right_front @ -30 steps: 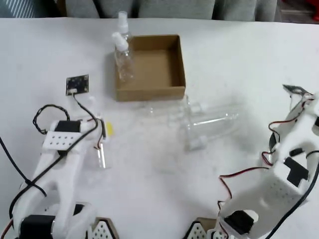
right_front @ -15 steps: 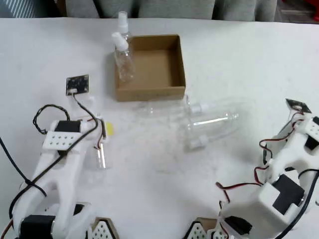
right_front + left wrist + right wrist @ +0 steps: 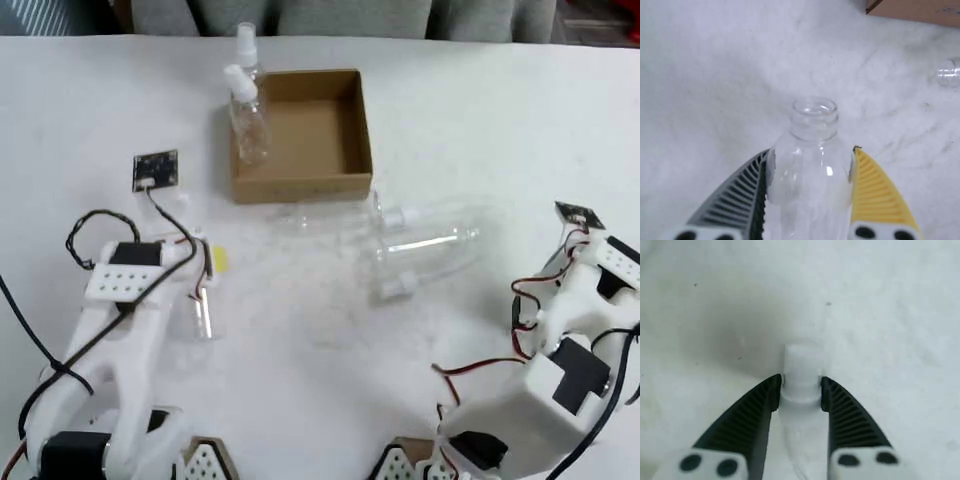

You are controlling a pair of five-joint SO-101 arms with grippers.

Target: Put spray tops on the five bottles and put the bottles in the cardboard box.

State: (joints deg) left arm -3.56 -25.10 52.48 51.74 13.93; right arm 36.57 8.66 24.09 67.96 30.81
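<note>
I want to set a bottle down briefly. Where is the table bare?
Bare: the table right of the cardboard box, and the near middle between left arm and right arm. Crowded: just in front of the box, where clear bottles lie together.

Right arm (image 3: 575,295), lower right of the high view: position changed. A second ago its upper end stood higher along the right edge. Half a second ago it had sunk toward the bottom right corner. Now edged back left and slightly up. Black wrist board (image 3: 572,213): lower than at first, lately shifted left.
</note>
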